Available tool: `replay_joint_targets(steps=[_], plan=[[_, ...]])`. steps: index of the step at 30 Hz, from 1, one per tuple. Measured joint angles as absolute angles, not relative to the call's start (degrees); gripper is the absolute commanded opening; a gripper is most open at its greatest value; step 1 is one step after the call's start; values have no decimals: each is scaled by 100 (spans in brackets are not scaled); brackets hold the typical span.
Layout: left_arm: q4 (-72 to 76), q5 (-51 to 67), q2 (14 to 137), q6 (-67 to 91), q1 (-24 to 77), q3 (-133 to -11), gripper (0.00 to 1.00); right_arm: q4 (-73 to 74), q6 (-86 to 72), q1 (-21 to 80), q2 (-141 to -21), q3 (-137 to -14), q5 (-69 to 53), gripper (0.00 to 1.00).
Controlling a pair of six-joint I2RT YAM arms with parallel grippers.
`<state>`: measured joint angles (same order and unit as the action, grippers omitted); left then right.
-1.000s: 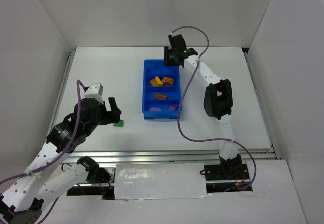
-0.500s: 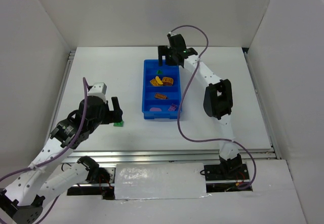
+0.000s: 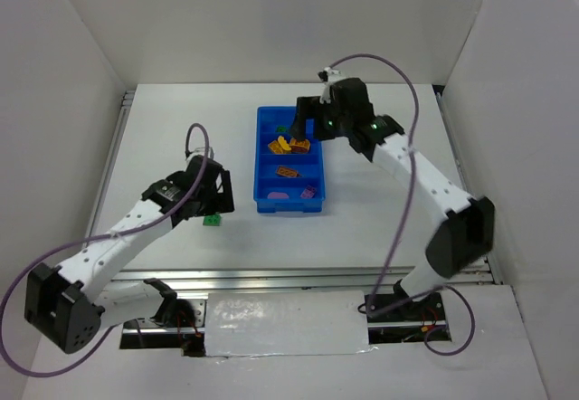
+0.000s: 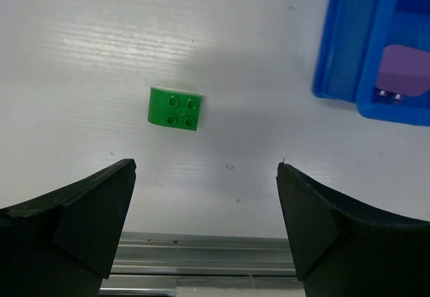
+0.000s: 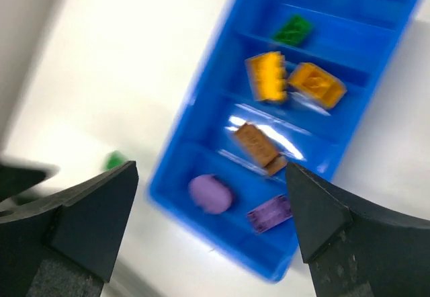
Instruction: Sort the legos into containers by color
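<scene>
White table (image 3: 154,119) is shown bearing one green lego (image 4: 175,109), lying loose near the blue tray (image 4: 342,55) and framed by the spread, empty left gripper (image 4: 205,176). Held in successive compartments, nearest to farthest, are purple legos (image 5: 210,193), brown legos (image 5: 255,144), orange-yellow legos (image 5: 267,76) and a second green lego (image 5: 293,29), beneath the spread, empty right gripper (image 5: 211,173).

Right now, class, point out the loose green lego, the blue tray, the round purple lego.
green lego (image 4: 175,109), left wrist view, studded top.
blue tray (image 4: 346,35), left wrist view, outer wall.
round purple lego (image 4: 405,68), left wrist view, top.
</scene>
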<state>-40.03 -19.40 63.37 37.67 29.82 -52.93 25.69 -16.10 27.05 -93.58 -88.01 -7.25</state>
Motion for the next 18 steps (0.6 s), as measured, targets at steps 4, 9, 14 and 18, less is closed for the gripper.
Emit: replay_joint_targets(steps=[4, 9, 14, 18], plan=[[-3852, -1938, 7096, 4106, 2849, -5120, 99, 1935, -1916, 2762, -7850, -7435, -1483, 100], [-3719, -2001, 7651, 4554, 2659, -5017, 100, 1533, -2213, 2801, -7260, -6383, -2279, 100], [-3614, -1994, 7675, 5245, 2635, -4807, 100, 1494, -2318, 2941, -7306, -6101, -2563, 100], [-3769, -2119, 7675, 6130, 2633, -4799, 99, 1278, -2333, 3107, -7310, -5999, -2689, 100]])
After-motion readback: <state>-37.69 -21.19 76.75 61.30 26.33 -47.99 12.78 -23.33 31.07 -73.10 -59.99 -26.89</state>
